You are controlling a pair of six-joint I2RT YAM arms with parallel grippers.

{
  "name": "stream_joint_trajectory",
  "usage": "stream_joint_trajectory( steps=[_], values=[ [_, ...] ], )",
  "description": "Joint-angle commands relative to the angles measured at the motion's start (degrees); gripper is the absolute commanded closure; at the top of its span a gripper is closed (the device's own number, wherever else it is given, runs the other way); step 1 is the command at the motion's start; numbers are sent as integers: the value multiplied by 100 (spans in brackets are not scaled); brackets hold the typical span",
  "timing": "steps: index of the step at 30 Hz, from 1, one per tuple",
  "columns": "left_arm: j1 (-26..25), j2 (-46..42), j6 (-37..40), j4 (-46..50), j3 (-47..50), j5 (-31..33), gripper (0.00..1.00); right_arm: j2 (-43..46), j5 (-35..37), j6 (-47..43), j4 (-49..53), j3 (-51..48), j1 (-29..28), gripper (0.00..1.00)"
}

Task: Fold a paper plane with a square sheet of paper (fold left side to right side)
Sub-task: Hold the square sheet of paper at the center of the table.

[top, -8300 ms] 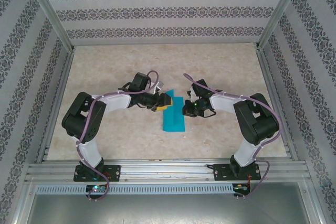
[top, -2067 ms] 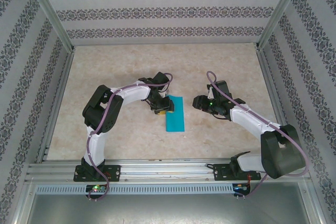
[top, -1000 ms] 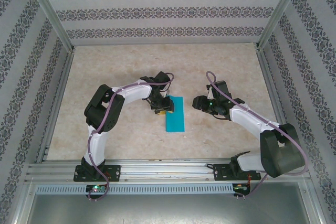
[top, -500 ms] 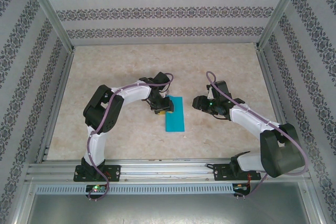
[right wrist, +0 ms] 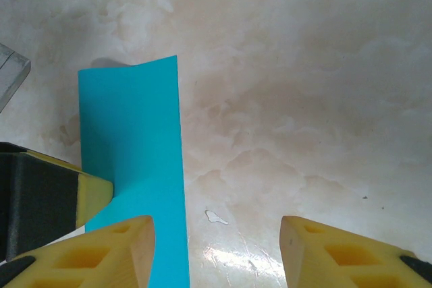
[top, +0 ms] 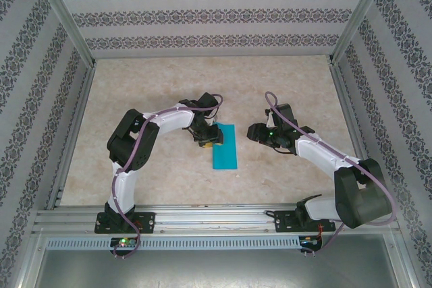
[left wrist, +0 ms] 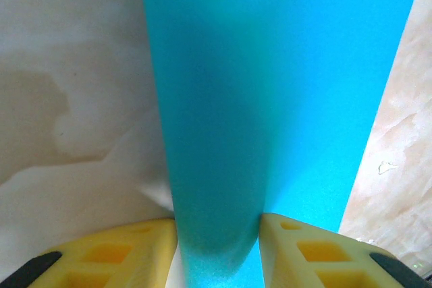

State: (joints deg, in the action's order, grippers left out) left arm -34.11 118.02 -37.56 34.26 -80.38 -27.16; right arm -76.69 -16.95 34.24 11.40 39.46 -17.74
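The square sheet of paper [top: 225, 146] is teal-blue and lies folded into a narrow upright strip in the middle of the table, with no paper plane shape to it. My left gripper [top: 211, 136] sits at the strip's upper left edge. In the left wrist view its yellow fingers [left wrist: 128, 254] press from both sides on a raised, rounded fold of the paper [left wrist: 270, 85]. My right gripper [top: 251, 131] hovers to the right of the strip, apart from it. In the right wrist view it [right wrist: 217, 247] stands open over bare table, with the paper [right wrist: 135, 133] off to its left.
The beige marbled tabletop [top: 162, 85] stretches round the strip, bounded by aluminium rails and patterned walls [top: 216, 15]. A small white fleck [right wrist: 214, 218] lies on the table near the paper's right edge.
Since the earliest frame my right gripper has drawn back to the right, away from the paper, and the left arm has shifted its pose. Over the last second nothing visibly moves.
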Motion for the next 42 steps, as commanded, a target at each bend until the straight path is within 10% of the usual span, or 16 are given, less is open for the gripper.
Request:
stream_joint_trajectory(
  steps=[1, 28, 42],
  values=[
    [-140, 688, -6, -262, 321, 125, 60, -58, -53, -84, 47, -35, 33, 48],
    [-140, 846, -51, -264, 207, 45, 59, -207, -461, -111, -77, 25, 25, 49],
    [-145, 866, -6, -192, 155, 65, 59, -1610, -1601, 329, -955, 565, -670, 88]
  ],
)
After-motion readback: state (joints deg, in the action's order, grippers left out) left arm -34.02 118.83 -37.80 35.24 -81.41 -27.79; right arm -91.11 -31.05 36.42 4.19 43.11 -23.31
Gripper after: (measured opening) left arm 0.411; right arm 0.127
